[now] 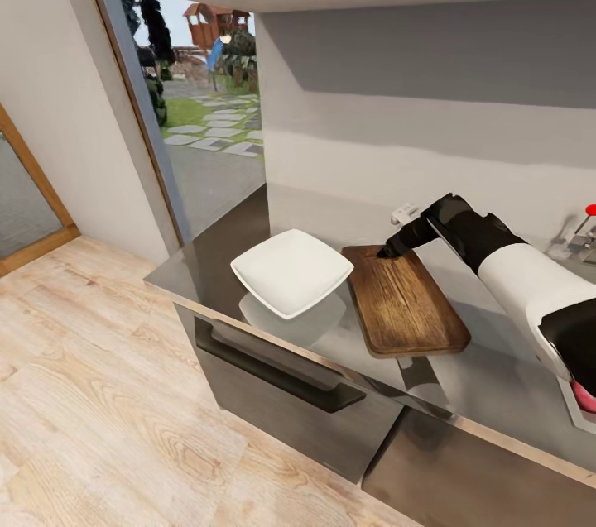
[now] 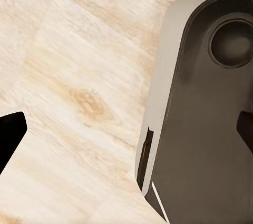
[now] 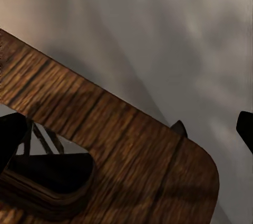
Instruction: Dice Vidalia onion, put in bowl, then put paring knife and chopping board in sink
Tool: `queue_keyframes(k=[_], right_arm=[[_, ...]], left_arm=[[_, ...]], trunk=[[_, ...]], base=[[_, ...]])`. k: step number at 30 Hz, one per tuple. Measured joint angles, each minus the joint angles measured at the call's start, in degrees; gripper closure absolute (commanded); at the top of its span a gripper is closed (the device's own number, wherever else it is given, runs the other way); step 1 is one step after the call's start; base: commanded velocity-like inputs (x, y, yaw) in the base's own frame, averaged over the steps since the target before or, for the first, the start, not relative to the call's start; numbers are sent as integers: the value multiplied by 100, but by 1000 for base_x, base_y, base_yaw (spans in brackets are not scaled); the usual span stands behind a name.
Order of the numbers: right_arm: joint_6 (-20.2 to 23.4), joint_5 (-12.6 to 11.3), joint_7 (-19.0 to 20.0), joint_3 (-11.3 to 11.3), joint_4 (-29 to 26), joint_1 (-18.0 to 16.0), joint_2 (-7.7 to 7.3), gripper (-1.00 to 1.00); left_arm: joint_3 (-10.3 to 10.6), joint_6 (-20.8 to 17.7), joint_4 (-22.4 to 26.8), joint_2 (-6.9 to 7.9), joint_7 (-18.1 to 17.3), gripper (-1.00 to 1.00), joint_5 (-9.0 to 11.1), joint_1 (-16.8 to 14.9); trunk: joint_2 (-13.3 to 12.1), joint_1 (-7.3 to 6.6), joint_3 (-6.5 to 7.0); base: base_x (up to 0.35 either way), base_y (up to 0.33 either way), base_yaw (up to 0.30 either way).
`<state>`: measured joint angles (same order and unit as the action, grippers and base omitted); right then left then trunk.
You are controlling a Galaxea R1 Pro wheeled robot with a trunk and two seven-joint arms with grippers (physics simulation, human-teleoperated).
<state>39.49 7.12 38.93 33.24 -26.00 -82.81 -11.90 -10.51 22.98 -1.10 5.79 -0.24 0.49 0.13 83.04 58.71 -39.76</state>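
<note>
The right gripper (image 1: 387, 251) is sitting wide open, holding nothing, at the chopping board (image 1: 404, 299)'s 12 o'clock end.

White bowl (image 1: 291, 271), brown wood-grained chopping board (image 1: 404, 300)

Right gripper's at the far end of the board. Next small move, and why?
Probably close the right gripper on the chopping board. Its open fingers sit at the board's far end by the handle slot, one finger at the slot, the other off the board.
</note>
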Motion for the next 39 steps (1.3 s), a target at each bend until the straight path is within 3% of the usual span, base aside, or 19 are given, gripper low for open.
queue_keyframes(k=[3,4,5,12,18,35,36,39], right_arm=[[-73,60,45,6,-1,-2,11,-100],[-1032,1097,177,-19,-43,1,19,-100],[-1157,1352,232,-15,-63,-6,18,-100],[-2182,1600,1209,-25,5,-33,-10,-100],[-2641,1621,1337,-22,76,-48,-19,-100],[-3364,1606,1627,-56,286,-92,-77,-100],[-3371,1611,1630,-54,208,-59,-100,100],[-3369,1552,1658,-42,305,-1,-117,100]], left_arm=[[0,2,4,0,0,-100,0,0],[2,3,0,0,0,-100,1,-2],[1,4,1,0,0,-100,0,-1],[0,1,2,0,7,-100,0,0],[-3,0,6,0,15,-100,0,0],[-1,0,2,0,16,-100,0,-1],[-1,0,0,0,16,-100,0,-1],[-1,0,0,0,16,-100,0,-1]], trunk=[[0,0,1],[0,0,0],[0,0,0],[0,0,0],[0,0,0],[0,0,0],[0,0,0],[0,0,0]], base=[[0,0,0],[0,0,0],[0,0,0],[0,0,0],[0,0,0],[0,0,0],[0,0,0],[0,0,0]])
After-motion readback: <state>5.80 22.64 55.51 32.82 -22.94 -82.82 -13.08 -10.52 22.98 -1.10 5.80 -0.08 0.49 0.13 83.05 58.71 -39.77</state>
